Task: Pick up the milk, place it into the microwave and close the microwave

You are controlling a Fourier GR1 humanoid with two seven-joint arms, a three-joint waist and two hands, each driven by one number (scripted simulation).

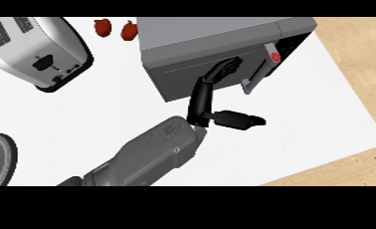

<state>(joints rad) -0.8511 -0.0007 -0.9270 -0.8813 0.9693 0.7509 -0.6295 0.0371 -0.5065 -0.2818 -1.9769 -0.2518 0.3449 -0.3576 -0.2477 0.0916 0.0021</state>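
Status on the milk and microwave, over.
Left hand open, against microwave door. Right hand not in view. Milk not visible. Door looks nearly shut, nothing blocking it.

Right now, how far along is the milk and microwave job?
No milk shows on the counter, so it is probably inside the microwave. In hand: the left hand presses straight fingers on the door, which looks nearly shut. Left: withdrawing the hand.

The microwave (213, 36) looks like matt grey metal, the toaster (40, 44) like shinier metal with black plastic trim. The counter (88, 118) is smooth matt white, bordered by pale grained wood (356, 39). The hand (200, 98) seems glossy black plastic, the forearm (158, 151) dull grey.
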